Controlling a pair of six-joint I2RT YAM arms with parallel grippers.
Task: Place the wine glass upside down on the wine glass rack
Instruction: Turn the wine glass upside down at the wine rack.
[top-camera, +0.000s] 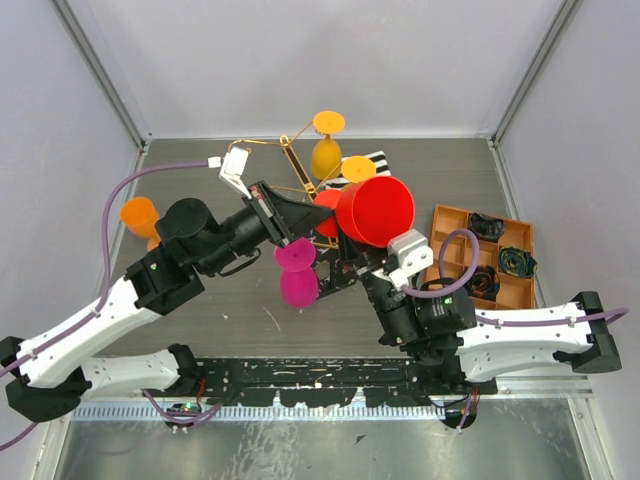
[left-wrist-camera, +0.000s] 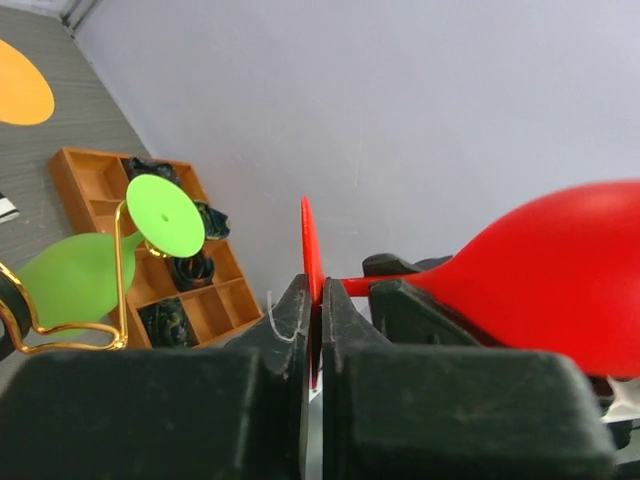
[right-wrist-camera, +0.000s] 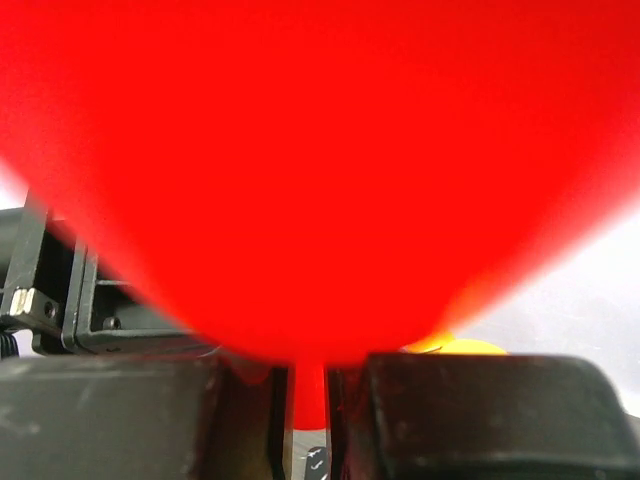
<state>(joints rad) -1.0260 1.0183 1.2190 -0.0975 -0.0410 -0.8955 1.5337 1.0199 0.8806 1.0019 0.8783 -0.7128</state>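
Observation:
The red wine glass (top-camera: 377, 210) hangs in the air beside the wine glass rack (top-camera: 288, 150), a gold wire stand. In the top view its bowl opens up and to the right. My left gripper (left-wrist-camera: 312, 292) is shut on the thin red foot disc (left-wrist-camera: 310, 245), seen edge-on between the jaws. My right gripper (right-wrist-camera: 308, 388) is shut on the stem (right-wrist-camera: 310, 395), and the red bowl (right-wrist-camera: 320, 160) fills that view. In the left wrist view the bowl (left-wrist-camera: 560, 270) lies to the right. The rack's base is hidden under the arms.
Yellow-orange glasses (top-camera: 326, 155) and a green glass (left-wrist-camera: 160, 212) hang on the gold wire arms (left-wrist-camera: 120, 290). A magenta glass (top-camera: 298, 275) is by my left wrist. An orange glass (top-camera: 140, 215) stands far left, and an orange compartment tray (top-camera: 485, 255) lies right. A striped cloth (top-camera: 376, 160) lies behind.

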